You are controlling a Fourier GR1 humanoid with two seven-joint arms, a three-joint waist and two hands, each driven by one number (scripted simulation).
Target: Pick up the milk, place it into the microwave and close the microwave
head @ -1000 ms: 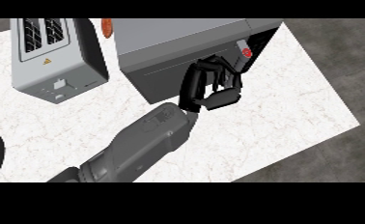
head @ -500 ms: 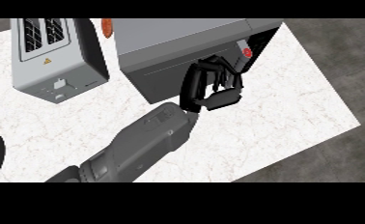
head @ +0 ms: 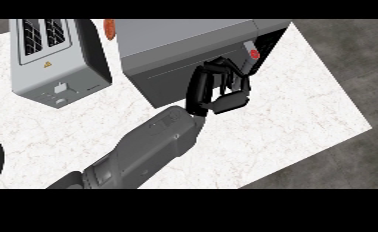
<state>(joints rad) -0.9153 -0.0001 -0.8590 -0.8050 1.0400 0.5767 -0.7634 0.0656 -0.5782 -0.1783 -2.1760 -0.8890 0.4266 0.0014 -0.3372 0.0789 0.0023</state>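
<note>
The grey microwave [head: 184, 41] stands at the back of the white counter [head: 295, 111]. Its dark front door [head: 166, 83] faces me, and a grey bar handle with a red tip [head: 252, 54] sits at its right end, with the dark control panel beside that handle. My right hand [head: 220, 90] is against the door's right part, fingers curled, with nothing visible between them. The milk shows nowhere in this view. My left hand does not show.
A silver toaster [head: 55, 61] stands to the left of the microwave. A small orange thing [head: 109, 26] peeks out between the two. The counter's right edge [head: 347, 101] runs diagonally, with dark floor beyond. A dark sliver [head: 2, 157] touches the left border.
</note>
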